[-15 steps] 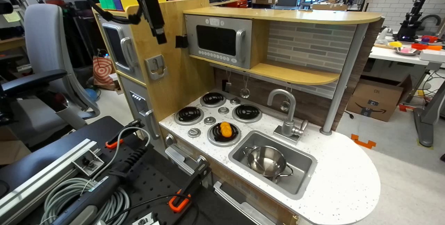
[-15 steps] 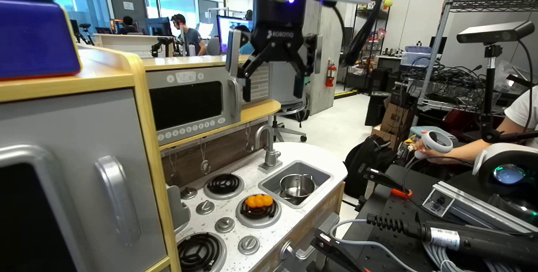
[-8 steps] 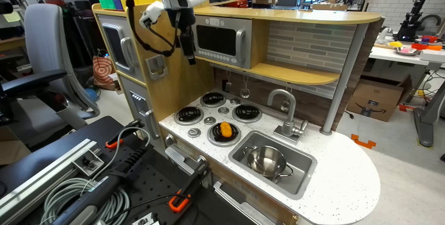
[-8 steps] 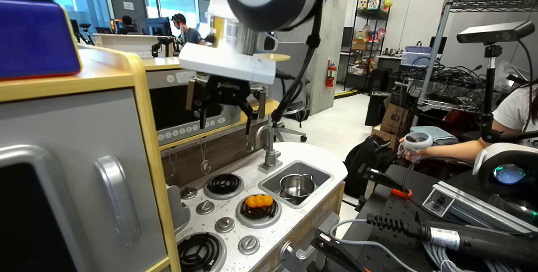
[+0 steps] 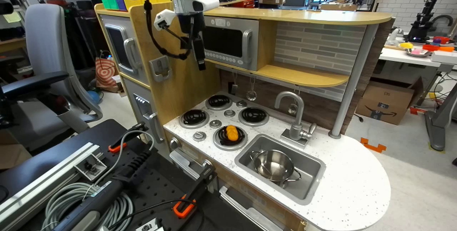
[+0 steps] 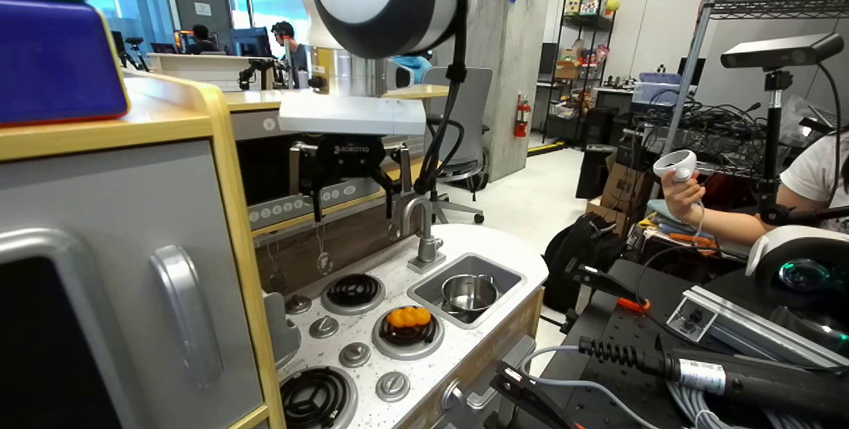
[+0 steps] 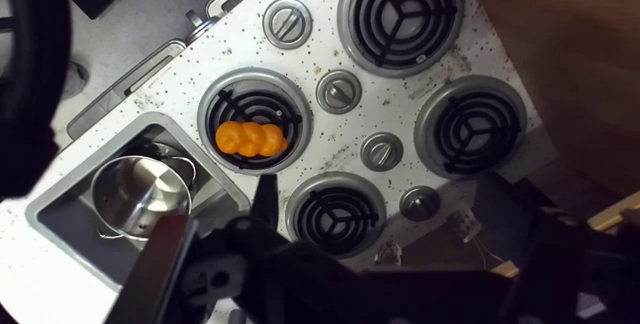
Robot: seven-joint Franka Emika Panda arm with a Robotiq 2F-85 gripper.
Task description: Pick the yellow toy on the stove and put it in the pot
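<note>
Lowered since earlier, claw [image 6: 353, 212] gaping wide, empty; open air above yellow toy [image 7: 250, 139] inside burner rim [image 7: 252, 74]

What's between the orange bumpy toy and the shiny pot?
From the toy toward the pot: the edge of the burner, a thin strip of white counter, then the gray sink rim. That shows in an exterior view.

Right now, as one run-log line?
end effector: open, above stove | yellow toy: on burner beside sink | pot: in sink | pick: pending
</note>
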